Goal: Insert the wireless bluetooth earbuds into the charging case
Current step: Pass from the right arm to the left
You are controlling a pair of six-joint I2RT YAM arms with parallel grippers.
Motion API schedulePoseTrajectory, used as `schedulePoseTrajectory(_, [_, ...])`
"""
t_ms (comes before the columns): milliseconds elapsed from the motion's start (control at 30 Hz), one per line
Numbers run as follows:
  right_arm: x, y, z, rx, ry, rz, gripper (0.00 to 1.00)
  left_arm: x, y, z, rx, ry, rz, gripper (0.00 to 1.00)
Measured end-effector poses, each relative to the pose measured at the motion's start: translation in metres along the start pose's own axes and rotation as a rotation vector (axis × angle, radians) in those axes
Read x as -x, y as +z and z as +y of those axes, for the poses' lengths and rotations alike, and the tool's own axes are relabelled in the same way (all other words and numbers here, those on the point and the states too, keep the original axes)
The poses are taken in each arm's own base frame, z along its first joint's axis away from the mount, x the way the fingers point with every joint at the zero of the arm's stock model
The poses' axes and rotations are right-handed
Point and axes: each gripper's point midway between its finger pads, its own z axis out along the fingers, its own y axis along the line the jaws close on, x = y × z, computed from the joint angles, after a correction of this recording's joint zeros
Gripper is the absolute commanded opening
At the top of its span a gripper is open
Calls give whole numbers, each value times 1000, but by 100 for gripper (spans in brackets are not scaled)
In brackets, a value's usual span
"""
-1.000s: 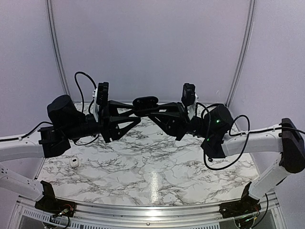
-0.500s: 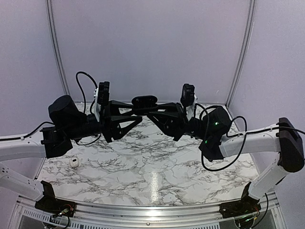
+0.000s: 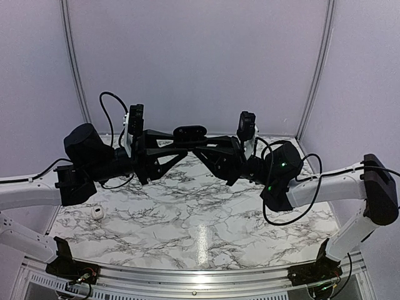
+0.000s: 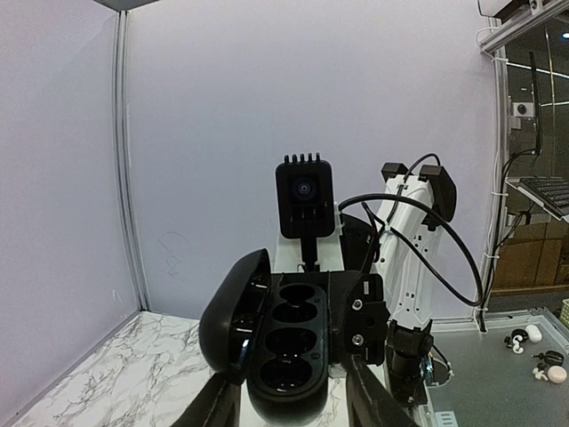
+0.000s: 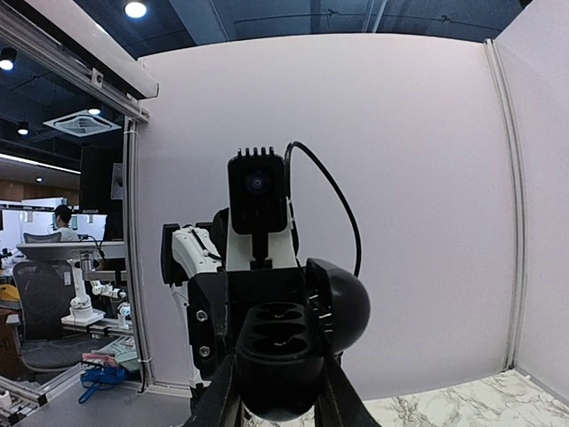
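The charging case (image 4: 289, 356), black with its hinged lid (image 4: 233, 311) swung open to one side, hangs high above the marble tabletop (image 3: 206, 206), right where the two raised arms meet. The right end effector (image 5: 276, 400) is closed narrowly on the case's body, a finger pressed against each flank. The left end effector (image 4: 292, 402) comes from the opposite side, its fingers a little apart and flanking the case's lower end. I cannot tell whether they actually clamp it or only stand against it.

A small white piece (image 3: 97, 212) with a dark spot lies on the tabletop near the left edge, well apart from both end effectors. It is perhaps one of the earbuds, but too small to be sure.

Both wrist views cut off the fingers at the bottom edge, so the contact points are out of sight. The round sockets (image 4: 292, 342) are dark, and their depths are hard to read. From above, the case shows only as a dark oblong.
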Motion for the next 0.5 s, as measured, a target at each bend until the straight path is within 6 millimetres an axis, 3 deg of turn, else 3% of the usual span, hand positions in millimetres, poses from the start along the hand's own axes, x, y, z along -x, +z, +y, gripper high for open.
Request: schedulePoseTrajectory(500, [6, -1, 1, -5, -13, -32, 0, -1, 4, 2, -1, -16, -9, 33])
